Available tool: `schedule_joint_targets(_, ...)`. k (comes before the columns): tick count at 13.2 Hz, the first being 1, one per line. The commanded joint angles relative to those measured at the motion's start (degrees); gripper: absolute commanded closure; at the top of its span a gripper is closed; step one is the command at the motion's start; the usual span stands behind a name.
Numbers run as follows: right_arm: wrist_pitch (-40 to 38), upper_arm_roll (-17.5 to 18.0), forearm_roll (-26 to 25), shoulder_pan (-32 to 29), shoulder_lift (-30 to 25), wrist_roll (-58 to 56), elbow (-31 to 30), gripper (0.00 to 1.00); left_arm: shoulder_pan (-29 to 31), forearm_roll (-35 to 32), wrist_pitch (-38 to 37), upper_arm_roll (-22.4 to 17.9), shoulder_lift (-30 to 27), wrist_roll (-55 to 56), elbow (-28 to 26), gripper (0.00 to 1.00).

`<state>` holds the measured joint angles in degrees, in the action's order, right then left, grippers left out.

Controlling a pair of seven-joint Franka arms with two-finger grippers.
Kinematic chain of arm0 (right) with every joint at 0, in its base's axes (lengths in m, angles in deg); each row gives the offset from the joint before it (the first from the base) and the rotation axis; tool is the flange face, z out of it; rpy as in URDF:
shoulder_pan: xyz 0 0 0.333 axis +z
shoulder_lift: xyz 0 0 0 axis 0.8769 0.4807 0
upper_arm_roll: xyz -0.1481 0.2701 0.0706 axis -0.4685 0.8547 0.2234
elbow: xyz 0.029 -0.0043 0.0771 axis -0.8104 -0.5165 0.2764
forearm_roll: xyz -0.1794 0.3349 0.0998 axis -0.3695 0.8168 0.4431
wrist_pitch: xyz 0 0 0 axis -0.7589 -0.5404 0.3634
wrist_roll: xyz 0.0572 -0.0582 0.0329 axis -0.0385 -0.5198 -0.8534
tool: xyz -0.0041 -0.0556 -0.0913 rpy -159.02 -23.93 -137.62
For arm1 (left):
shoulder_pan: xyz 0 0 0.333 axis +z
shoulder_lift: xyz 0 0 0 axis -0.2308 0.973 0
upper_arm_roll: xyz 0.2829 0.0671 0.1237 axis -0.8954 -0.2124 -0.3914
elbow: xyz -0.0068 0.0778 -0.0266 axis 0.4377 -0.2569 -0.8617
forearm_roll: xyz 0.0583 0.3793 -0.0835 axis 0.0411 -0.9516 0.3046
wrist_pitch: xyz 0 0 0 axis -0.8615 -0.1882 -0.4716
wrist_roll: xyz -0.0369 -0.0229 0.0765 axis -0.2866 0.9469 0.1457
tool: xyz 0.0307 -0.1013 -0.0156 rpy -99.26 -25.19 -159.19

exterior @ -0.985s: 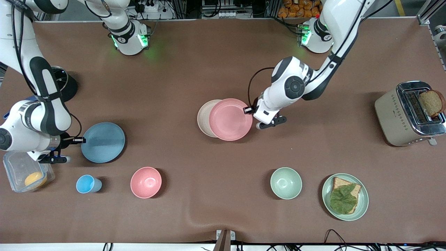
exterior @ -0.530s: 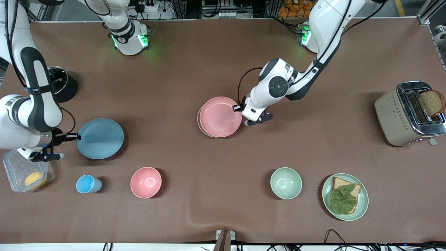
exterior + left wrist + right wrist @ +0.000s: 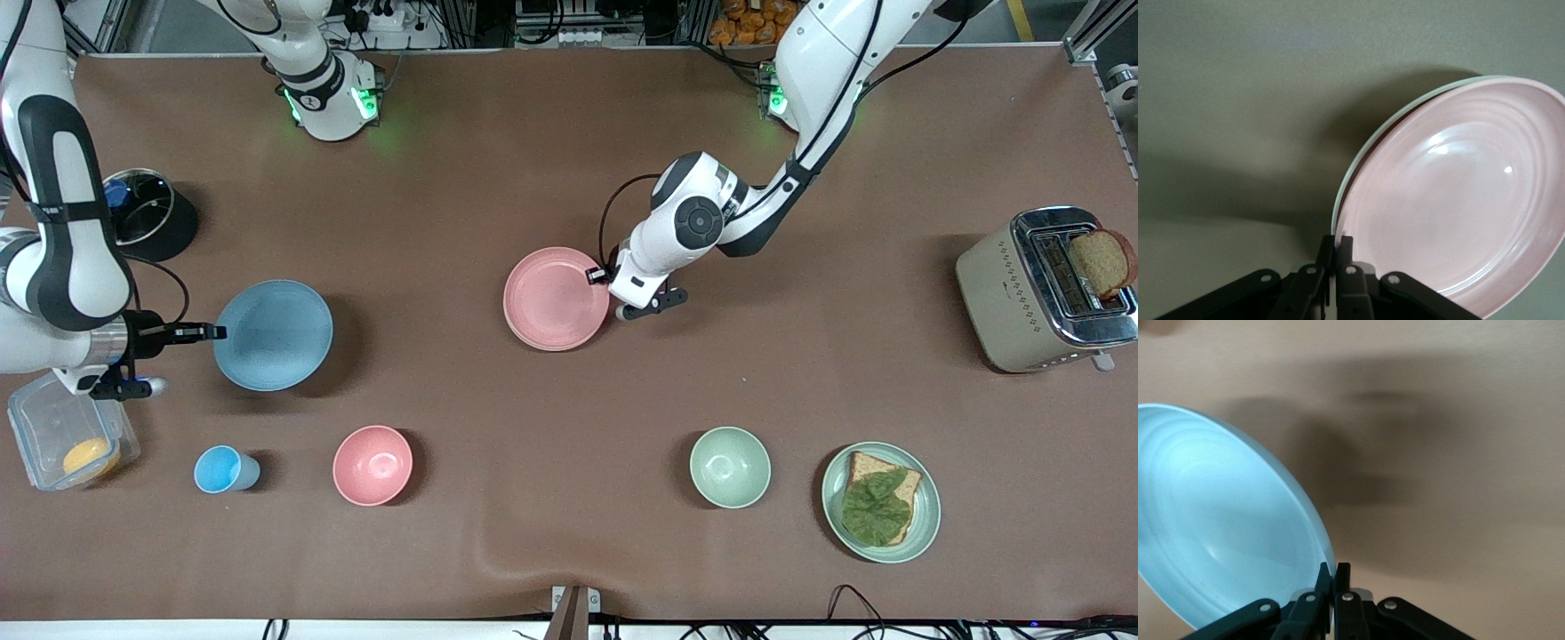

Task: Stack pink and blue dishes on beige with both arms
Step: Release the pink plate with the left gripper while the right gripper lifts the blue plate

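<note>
Two plates are in play at once. If the left gripper (image 3: 594,276) lets go while the pale pink matte round plate (image 3: 556,299) sits tilted or off-centre, that plate could slide off the cream-beige round plate (image 3: 1401,120) beneath it, which shows only as a thin pale rim in the left wrist view. The pink one covers it almost entirely, mid-table. The left gripper's fingers are pinched tight on the pink plate's rim, at the edge toward the left arm's end of the table.

Over at the right arm's end, the right gripper (image 3: 210,332) is clamped narrow on the rim of the light blue matte round plate (image 3: 273,335), which looks lifted above the brown table (image 3: 498,178), judging by its offset shadow. An edge grip like that could let the plate droop or twist in transit, and bringing it in early risks crowding the left arm at the stack.
</note>
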<state>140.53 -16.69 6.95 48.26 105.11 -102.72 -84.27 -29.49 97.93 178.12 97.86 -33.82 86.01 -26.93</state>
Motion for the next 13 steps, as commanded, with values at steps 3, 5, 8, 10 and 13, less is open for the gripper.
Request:
schedule_joint_targets(3, -5.8, 1.7, 2.6, 2.4, -1.6, -0.5, -1.0, 1.0, -1.0, -1.3, 0.6, -1.5, -0.8, 1.5, 2.3, 0.0)
schedule_joint_targets(5, -6.9, 5.1, 4.1, 3.2, -2.2, -0.4, -1.3, 1.0, 2.8, -3.5, -1.4, -1.5, -6.5, 1.4, 1.7, 0.0)
schedule_joint_targets(8, -5.4, 6.3, 5.2, 13.8, -2.0, 2.1, -1.4, 1.0, 9.0, -7.8, -12.3, -1.5, -16.7, 1.1, 2.3, 0.0)
schedule_joint_targets(10, -2.1, 6.4, 7.6, 18.9, -1.9, 6.3, -2.8, 1.0, 13.4, -11.0, -19.1, -1.5, -23.4, -0.1, 2.4, 0.0)
schedule_joint_targets(13, 4.0, 6.4, 10.5, 27.0, -2.2, 14.5, -5.1, 1.0, 19.2, -13.1, -27.8, -1.4, -29.9, -5.7, 5.6, 0.0)
